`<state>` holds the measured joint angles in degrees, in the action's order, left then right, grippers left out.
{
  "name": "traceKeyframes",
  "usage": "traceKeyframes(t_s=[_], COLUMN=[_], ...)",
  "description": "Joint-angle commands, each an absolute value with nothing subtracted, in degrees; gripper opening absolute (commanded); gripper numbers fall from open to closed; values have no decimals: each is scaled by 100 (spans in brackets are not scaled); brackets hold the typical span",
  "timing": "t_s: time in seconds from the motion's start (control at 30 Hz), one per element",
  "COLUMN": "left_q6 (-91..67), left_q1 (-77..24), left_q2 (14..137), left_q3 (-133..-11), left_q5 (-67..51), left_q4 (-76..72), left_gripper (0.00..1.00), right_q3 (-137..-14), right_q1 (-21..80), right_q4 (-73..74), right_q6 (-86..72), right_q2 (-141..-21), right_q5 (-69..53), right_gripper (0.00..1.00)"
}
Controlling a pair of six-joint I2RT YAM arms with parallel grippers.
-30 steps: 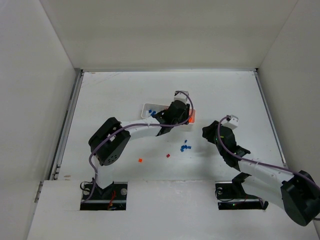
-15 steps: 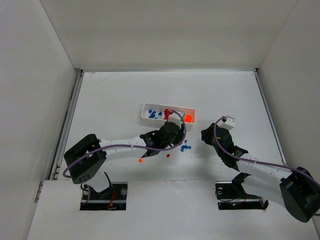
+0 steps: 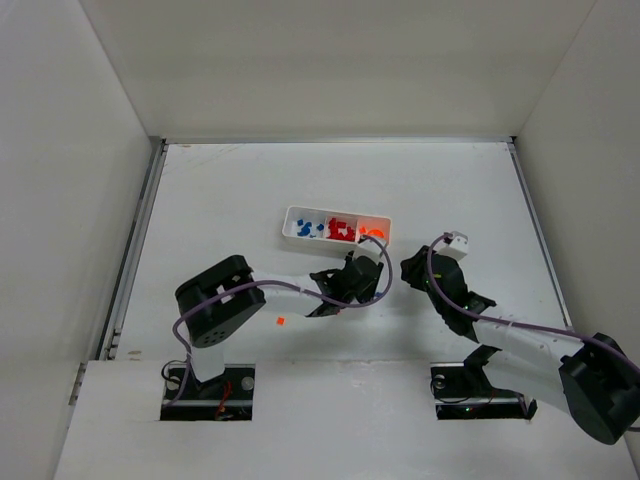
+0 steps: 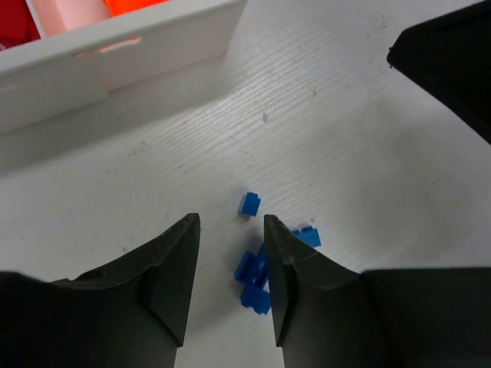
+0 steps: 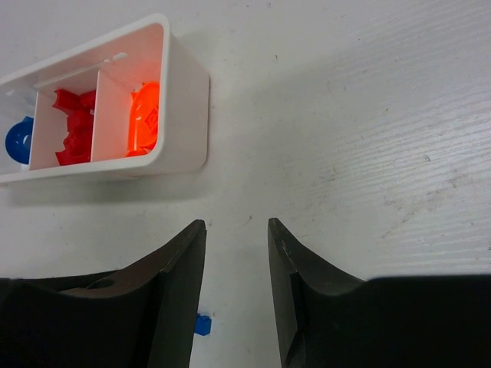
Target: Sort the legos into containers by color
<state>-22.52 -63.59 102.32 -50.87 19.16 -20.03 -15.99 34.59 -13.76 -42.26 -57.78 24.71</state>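
Loose orange brick (image 3: 281, 321): alone on the table (image 3: 450, 190), closest in.
Left gripper (image 4: 230, 230): fingers spread, nothing pinched, low over the blue brick cluster (image 4: 257, 270).
Right gripper (image 5: 235, 226): fingers parted, empty, near the left one.
White tray (image 5: 188, 84): farthest back; blue, red and orange pieces each in their own compartment.

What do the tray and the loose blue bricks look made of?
The tray: probably moulded plastic, white, smooth with a soft sheen; thin walls, rounded corner. The blue bricks: probably hard plastic, uniform saturated colour, crisp edges, slightly glossy. Neither is certain from looks alone.
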Motion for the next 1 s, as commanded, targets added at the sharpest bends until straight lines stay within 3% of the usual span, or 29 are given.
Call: traceKeyframes(t_s=[0.0,0.13,0.4,0.67,0.97], left_q6=[-2048,-2039,-2039,-2188,-2654], left_q1=[-6297,-6288,-6183,-5893,-4989], left_q2=[10344,10503,10460,9581,8421], left_q3=[-5423,-5441,-5362,-4870,-4430], left_q5=[1995,1933,1951,1907,1811], left_q4=[-2303,-2311,-2320,-2628,-2540], left_gripper=[36,33,13,11,11], right_q3=[-1705,-1696,-1652,-1854,-2311], right_q1=[3493,3485,3607,4459,4768], right_q4=[-1608,-1591,-1433,-1327,-1310], right_q6=[-4210,-4236,-4306,-3903,-3621], right_q2=[-5748,-5713,-5573,-5835,-6785], right_q5=[2435,2426,2487,2013,1582], right_gripper=[44,44,42,31,40])
